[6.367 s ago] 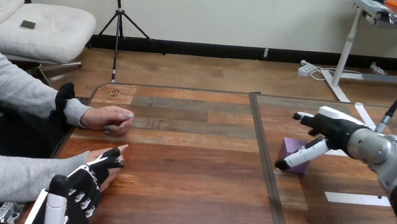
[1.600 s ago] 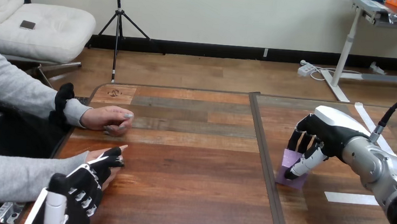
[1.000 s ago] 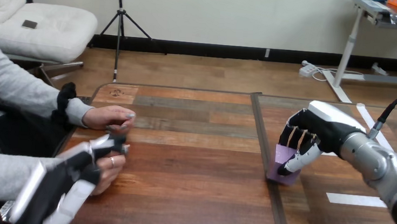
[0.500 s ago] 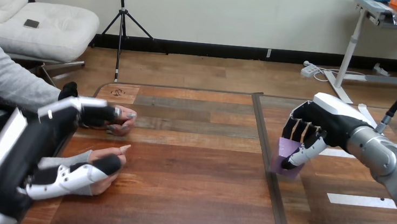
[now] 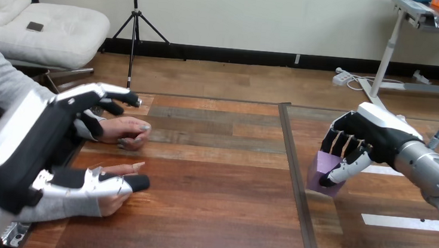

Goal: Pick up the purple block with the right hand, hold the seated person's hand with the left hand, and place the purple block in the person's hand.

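Right hand (image 5: 364, 141) pinches block (image 5: 322, 169); person's hand (image 5: 113, 200) lies well left across table (image 5: 212, 177), under spread left hand (image 5: 39, 141).

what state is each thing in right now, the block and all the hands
purple block: tilted, pinched between the right hand's fingers and thumb
right hand: shut on the purple block
left hand: open, above the person's hands, thumb across the nearer one
person's nearer hand: on the table, under that thumb
person's farther hand: curled, resting on the table
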